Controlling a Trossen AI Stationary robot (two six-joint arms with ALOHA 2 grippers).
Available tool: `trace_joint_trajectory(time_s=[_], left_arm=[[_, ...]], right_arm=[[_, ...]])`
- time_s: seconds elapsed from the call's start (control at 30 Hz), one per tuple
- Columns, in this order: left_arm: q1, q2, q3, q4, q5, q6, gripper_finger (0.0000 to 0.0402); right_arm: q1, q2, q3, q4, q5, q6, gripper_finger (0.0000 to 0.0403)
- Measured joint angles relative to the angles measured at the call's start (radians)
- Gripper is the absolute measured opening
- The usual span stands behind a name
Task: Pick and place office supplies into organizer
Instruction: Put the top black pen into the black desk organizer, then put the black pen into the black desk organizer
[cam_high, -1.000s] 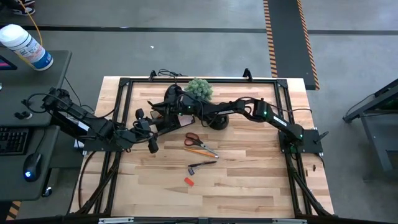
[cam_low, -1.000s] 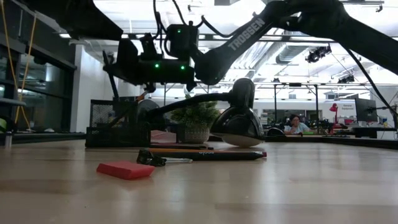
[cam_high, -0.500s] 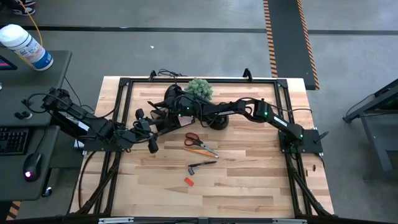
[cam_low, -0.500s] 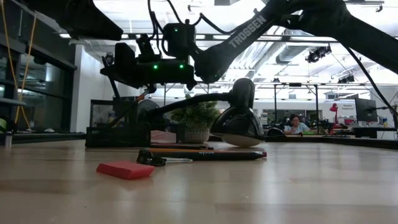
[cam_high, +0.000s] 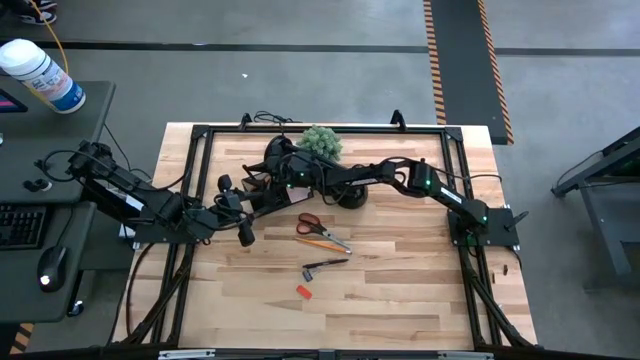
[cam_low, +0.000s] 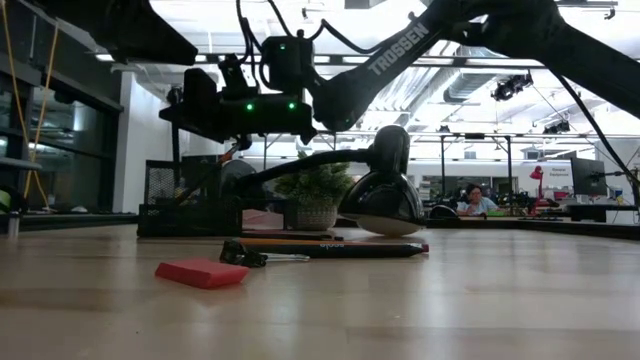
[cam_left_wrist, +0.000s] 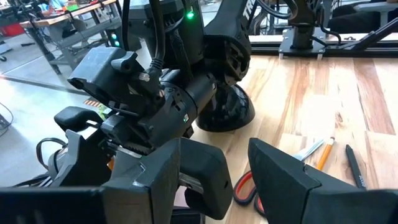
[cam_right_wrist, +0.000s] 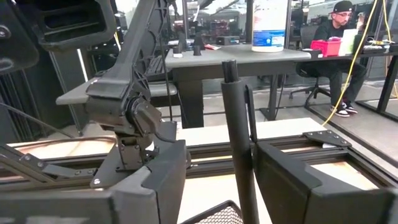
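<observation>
My right gripper is open and reaches level over the dark organizer at the far left of the table. A thin black stick stands upright between its fingers, above the organizer's mesh corner. My left gripper waits open just left of the orange-handled scissors. The pencil, a thin black tool and a red block lie flat on the wood. My right gripper's open fingers stand on either side of the upright black stick, which passes close by one finger. I cannot tell whether it touches that finger. The stick's lower end is hidden below the fingers.
A black lamp with a round base and a green fuzzy plant stand at the far side, right of the organizer. A black frame runs around the table. Bare wood lies near and to the right.
My right gripper has opened above the organizer and its front end has dipped slightly. The black stick stays upright between its fingers. My left arm has kept still.
</observation>
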Motion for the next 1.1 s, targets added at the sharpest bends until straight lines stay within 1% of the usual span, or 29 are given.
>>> trace_joint_trajectory(time_s=[0.13, 0.3, 0.37, 0.6, 0.7, 1.1], left_arm=[[0.0, 0.0, 0.0, -0.004, 0.0, 0.0, 0.0179], [0.0, 0.0, 0.0, -0.012, 0.0, 0.0, 0.0179], [0.0, 0.0, 0.0, -0.012, 0.0, 0.0, 0.0179], [0.0, 0.0, 0.0, -0.013, -0.001, 0.0, 0.0179], [0.0, 0.0, 0.0, -0.014, -0.001, 0.0, 0.0179], [0.0, 0.0, 0.0, -0.015, -0.001, 0.0, 0.0179]], right_arm=[[0.006, 0.0, 0.0, -0.019, 0.001, 0.004, 0.0181], [0.022, 0.0, 0.002, -0.037, -0.001, 0.005, 0.0176], [0.028, 0.0, 0.018, -0.085, -0.002, 0.007, 0.0172], [0.042, 0.011, 0.111, -0.337, -0.004, -0.012, 0.0159], [0.042, 0.01, 0.143, -0.392, -0.006, -0.016, 0.0157], [0.039, 0.009, 0.147, -0.365, 0.015, -0.084, 0.0162]])
